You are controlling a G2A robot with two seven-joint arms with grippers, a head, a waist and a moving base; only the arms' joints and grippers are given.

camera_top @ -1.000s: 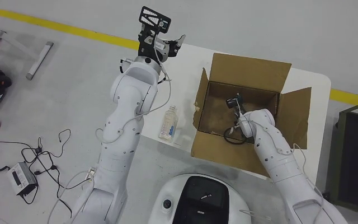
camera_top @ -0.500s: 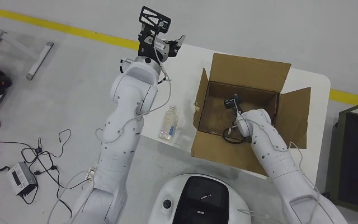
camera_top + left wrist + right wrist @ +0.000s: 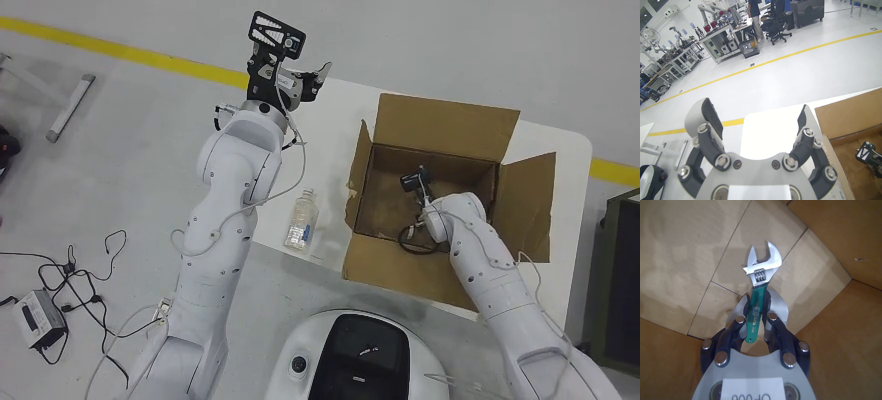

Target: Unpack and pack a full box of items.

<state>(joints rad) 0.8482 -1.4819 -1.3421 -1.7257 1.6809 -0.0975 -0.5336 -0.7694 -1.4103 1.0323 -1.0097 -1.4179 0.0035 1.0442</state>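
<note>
An open cardboard box (image 3: pixel 440 125) stands on the white table (image 3: pixel 335 110); its rim (image 3: pixel 848 113) also shows in the left wrist view. My right gripper (image 3: pixel 757 303) is down inside the box, shut on the green handle of an adjustable wrench (image 3: pixel 760 275) whose steel head points at the box floor (image 3: pixel 687 247). In the top view the right arm's wrist (image 3: pixel 420 190) sits inside the box. My left gripper (image 3: pixel 761 117) hangs open and empty above the table's far left corner, beside the box, and appears in the top view (image 3: pixel 298 80).
A clear plastic bottle (image 3: pixel 301 220) lies on the table left of the box. The box flaps (image 3: pixel 530 195) stand open. Cables and a small device (image 3: pixel 40 315) lie on the floor at the left. A yellow floor line (image 3: pixel 120 50) runs behind the table.
The right arm's wrist has shifted slightly left and toward the far side inside the box. The left arm has not moved.
</note>
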